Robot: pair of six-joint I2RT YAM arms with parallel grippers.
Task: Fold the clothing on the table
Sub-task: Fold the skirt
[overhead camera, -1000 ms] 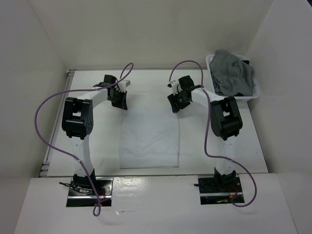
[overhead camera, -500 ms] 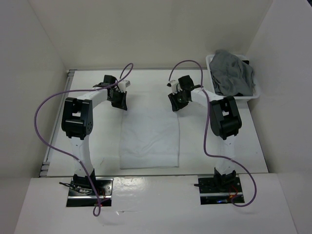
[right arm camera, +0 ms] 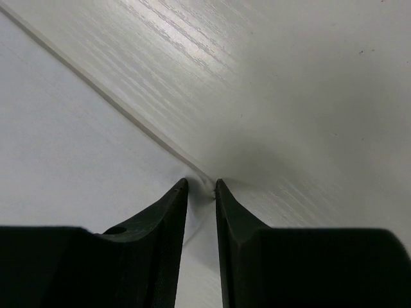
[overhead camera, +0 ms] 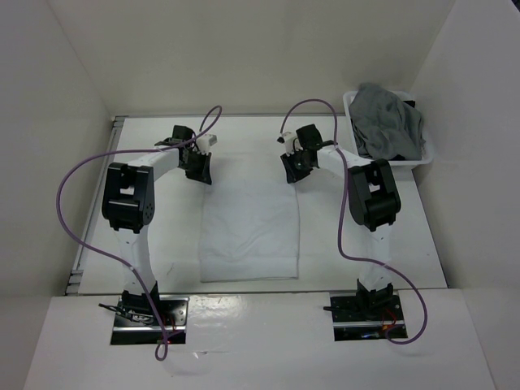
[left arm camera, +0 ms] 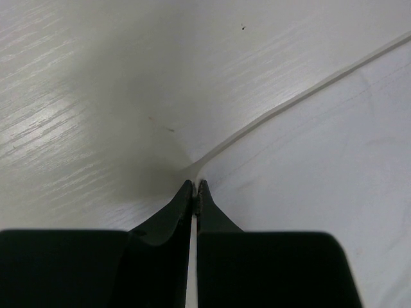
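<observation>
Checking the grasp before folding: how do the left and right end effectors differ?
The left end effector has its jaws shut on the far left corner of the white garment; the right end effector has a narrow gap between its jaws, the far right corner sitting in it. The left's pinch looks complete; the right's does not. Both are low over the table, each at a far corner.
</observation>
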